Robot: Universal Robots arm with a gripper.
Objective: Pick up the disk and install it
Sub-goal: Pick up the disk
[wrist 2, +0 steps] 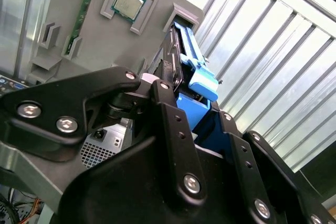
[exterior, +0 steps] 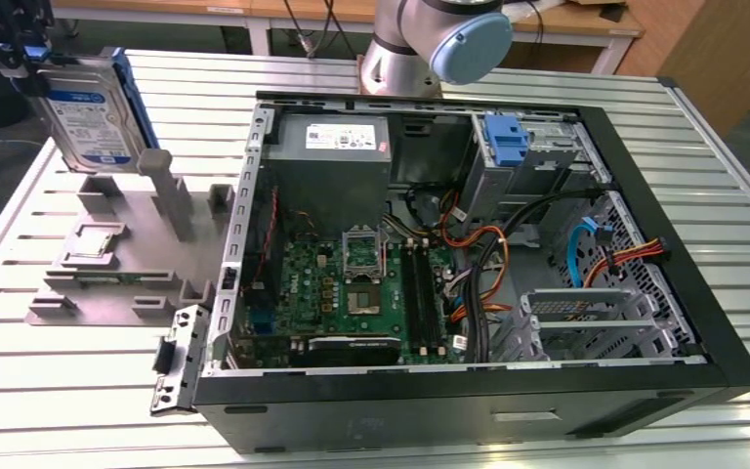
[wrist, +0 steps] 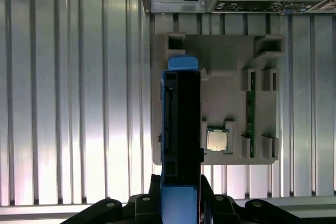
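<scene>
Tool (exterior: 30,61): clamped on the disk (exterior: 89,115). Disk held on edge above the grey parts holder (exterior: 114,269), near the tabletop (exterior: 36,410) edge at the exterior view's left. Open computer case (exterior: 479,244): just beside the holder, mid-tabletop.

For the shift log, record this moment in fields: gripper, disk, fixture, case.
gripper: shut on the disk, at its upper end
disk: upright, label toward the exterior camera, over the grey fixture, outside the computer case
grey fixture: on the slatted table, at the exterior view's left of the case; holds a CPU chip and a memory stick
computer case: open, blue caddy inside
install: not yet done
</scene>
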